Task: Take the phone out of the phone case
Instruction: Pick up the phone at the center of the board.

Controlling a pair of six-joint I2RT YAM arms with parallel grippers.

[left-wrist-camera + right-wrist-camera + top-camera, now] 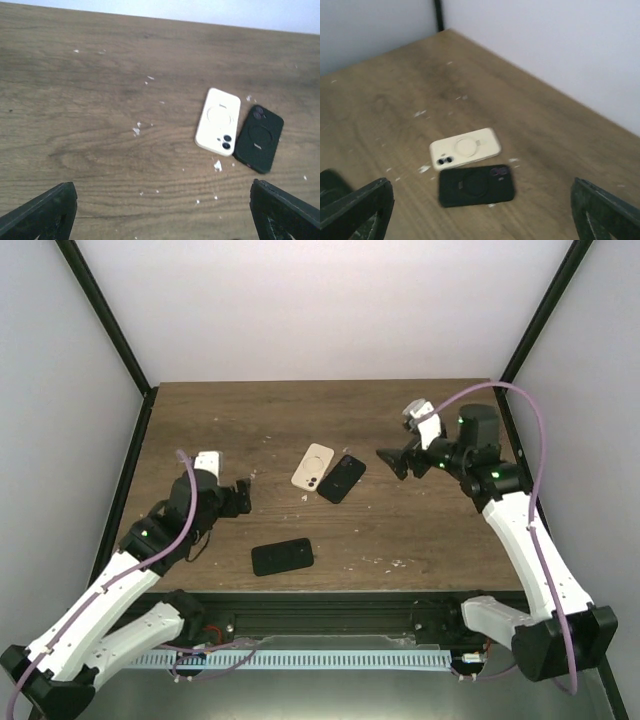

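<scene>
Wooden table (200, 420), white walls. The left gripper (238, 498) and right gripper (393, 461) both stand fully spread and hold nothing. The white case (312, 467) lies mid-table, back up with lenses showing, so the phone is probably inside. It touches the black case (341, 478). A dark slab (282, 556) lies nearer the bases. Expect a closing finger to shove the neighbouring case or slip off the flat edge. No writing is legible.
</scene>
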